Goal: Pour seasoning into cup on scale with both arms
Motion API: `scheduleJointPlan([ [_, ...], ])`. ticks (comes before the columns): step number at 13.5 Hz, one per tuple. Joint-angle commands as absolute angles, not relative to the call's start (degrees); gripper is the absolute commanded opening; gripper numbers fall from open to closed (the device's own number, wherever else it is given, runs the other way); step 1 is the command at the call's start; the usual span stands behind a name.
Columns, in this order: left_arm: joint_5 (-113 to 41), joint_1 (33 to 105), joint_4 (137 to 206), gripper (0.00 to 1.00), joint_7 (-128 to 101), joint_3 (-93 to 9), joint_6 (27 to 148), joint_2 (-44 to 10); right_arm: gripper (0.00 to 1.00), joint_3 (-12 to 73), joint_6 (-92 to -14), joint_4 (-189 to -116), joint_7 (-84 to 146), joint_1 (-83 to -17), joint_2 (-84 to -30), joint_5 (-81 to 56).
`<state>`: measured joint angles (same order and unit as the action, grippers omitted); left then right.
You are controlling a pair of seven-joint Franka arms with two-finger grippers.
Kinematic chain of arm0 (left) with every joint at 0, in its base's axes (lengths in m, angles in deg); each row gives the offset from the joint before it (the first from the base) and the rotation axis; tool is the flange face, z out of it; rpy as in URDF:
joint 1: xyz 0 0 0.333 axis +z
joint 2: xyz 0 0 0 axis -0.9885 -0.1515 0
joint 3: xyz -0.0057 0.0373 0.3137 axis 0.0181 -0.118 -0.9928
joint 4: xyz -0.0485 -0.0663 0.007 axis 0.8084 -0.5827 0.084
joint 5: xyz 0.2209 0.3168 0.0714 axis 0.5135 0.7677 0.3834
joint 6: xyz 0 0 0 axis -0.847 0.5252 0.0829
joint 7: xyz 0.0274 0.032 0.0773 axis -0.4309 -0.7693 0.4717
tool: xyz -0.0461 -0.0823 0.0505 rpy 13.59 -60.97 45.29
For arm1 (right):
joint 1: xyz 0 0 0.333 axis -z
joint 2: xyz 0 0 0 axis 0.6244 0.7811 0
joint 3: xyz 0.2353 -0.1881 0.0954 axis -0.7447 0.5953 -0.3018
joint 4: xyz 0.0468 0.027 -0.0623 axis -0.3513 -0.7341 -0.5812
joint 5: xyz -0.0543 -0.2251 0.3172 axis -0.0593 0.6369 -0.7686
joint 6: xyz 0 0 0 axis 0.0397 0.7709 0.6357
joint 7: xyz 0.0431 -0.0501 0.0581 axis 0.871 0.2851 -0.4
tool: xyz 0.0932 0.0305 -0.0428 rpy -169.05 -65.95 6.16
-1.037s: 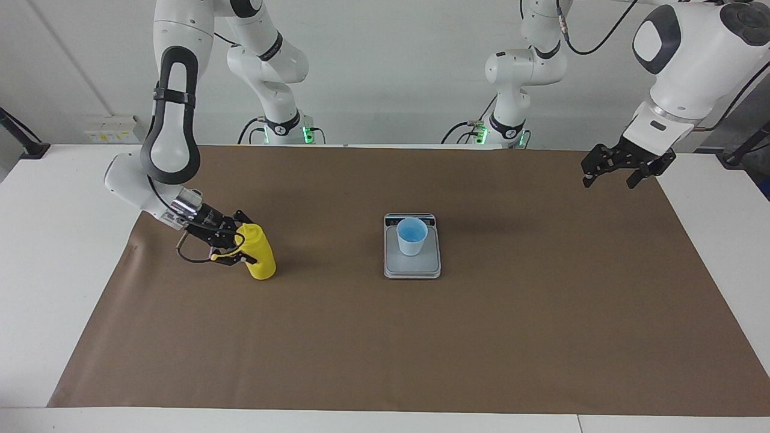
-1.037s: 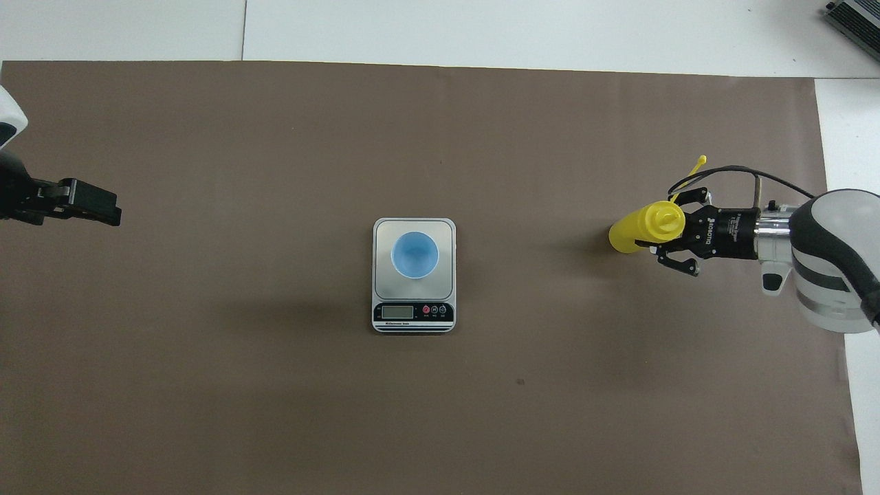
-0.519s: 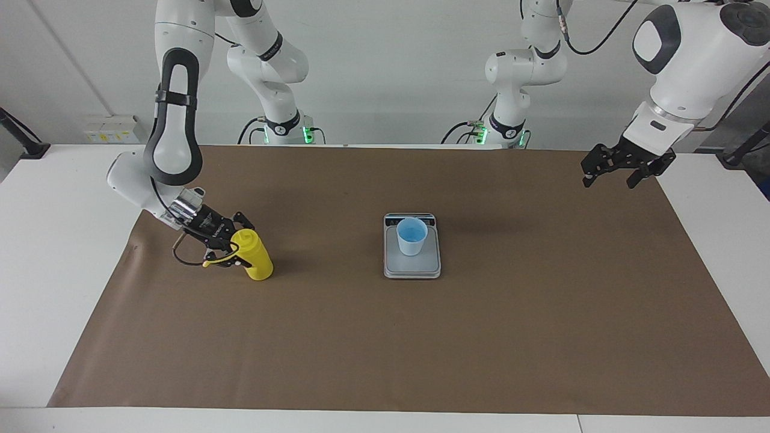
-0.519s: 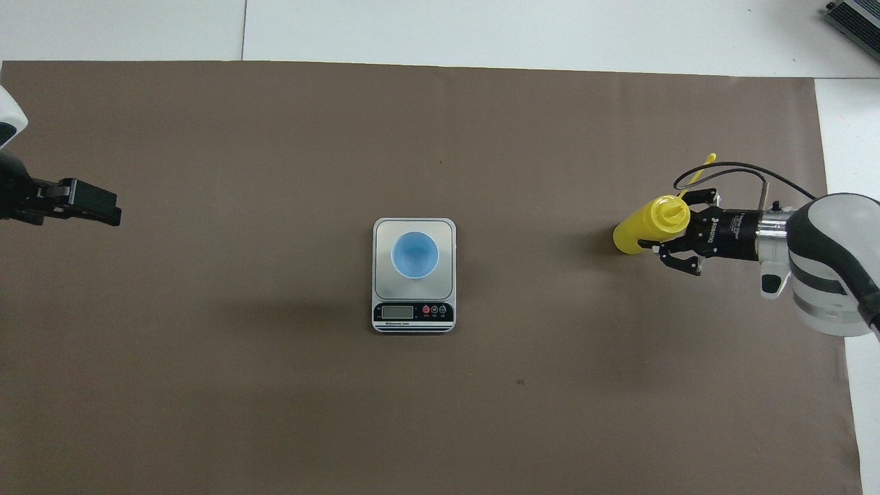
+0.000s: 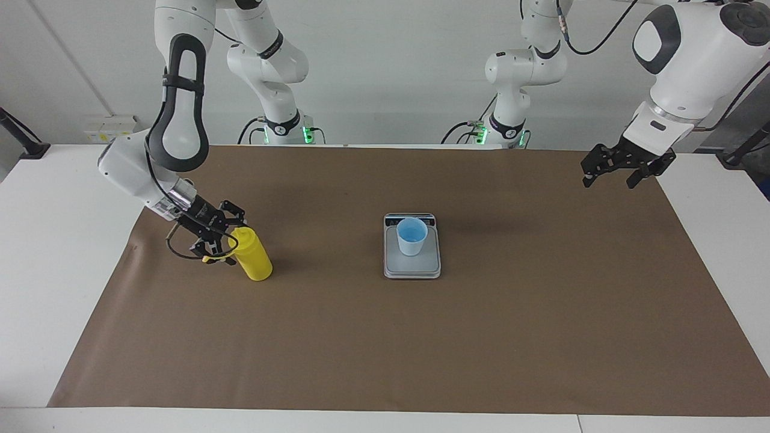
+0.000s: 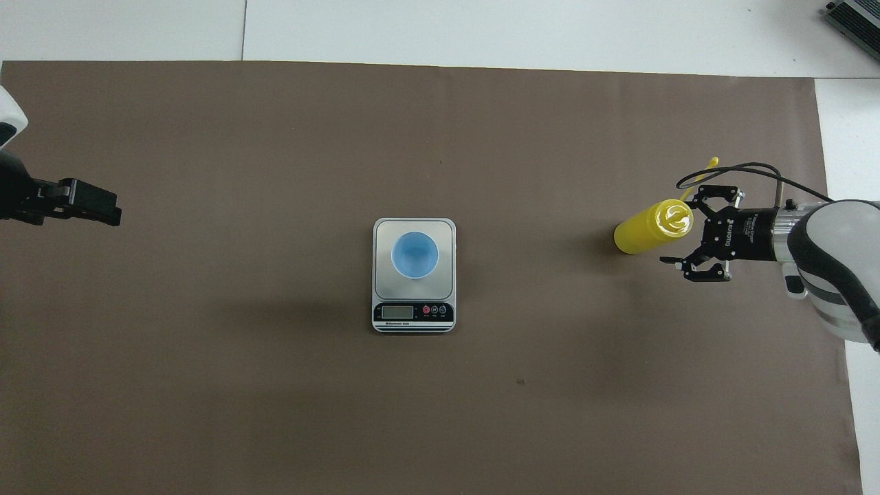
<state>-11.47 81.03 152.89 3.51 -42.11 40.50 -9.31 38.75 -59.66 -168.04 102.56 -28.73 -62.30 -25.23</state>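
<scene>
Here a white table carries a wide brown paper mat that takes up most of its top. The right arm reaches down toward its own end of the mat, and the right gripper sits low just beside the upper part of the yellow squeeze bottle, its fingers spread apart and gripping nothing. The left arm waits, with the left gripper raised over the mat's edge at the left arm's end of the table, its fingers likewise apart and empty. In the middle of the mat lies the silver-grey kitchen scale, its dark display strip along the short edge nearer to the robots. The squeeze bottle stands on the mat well apart from the scale, toward the right arm's end, and its thin yellow cap strap sticks out from the neck past the gripper. The light blue cup stands upright on the scale's weighing plate.
</scene>
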Motion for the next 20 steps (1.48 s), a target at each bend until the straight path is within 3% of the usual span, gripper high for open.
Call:
scheduleJointPlan([
  [1,-10.45,81.46,154.95,1.00,3.53,-41.89,41.67,-7.73,1.00,38.35,-60.22,-168.94,100.87,-28.45,-65.56,-17.14],
  [10,-10.45,81.46,154.95,1.00,3.53,-41.89,41.67,-7.73,1.00,38.35,-59.17,-169.20,93.05,-26.77,-73.83,-11.91],
  [12,-10.45,81.46,154.95,1.00,3.53,-41.89,41.67,-7.73,1.00,37.92,-55.41,-169.29,92.34,-27.56,-75.85,-8.68],
  [16,-10.45,81.46,154.95,1.00,3.53,-41.89,41.67,-7.73,1.00,37.91,-49.24,-169.20,77.01,-33.61,-78.23,-0.14],
  [20,-10.45,81.46,154.95,1.00,3.53,-41.89,41.67,-7.73,1.00,37.83,-49.84,-169.11,65.19,-39.50,-78.23,3.55],
])
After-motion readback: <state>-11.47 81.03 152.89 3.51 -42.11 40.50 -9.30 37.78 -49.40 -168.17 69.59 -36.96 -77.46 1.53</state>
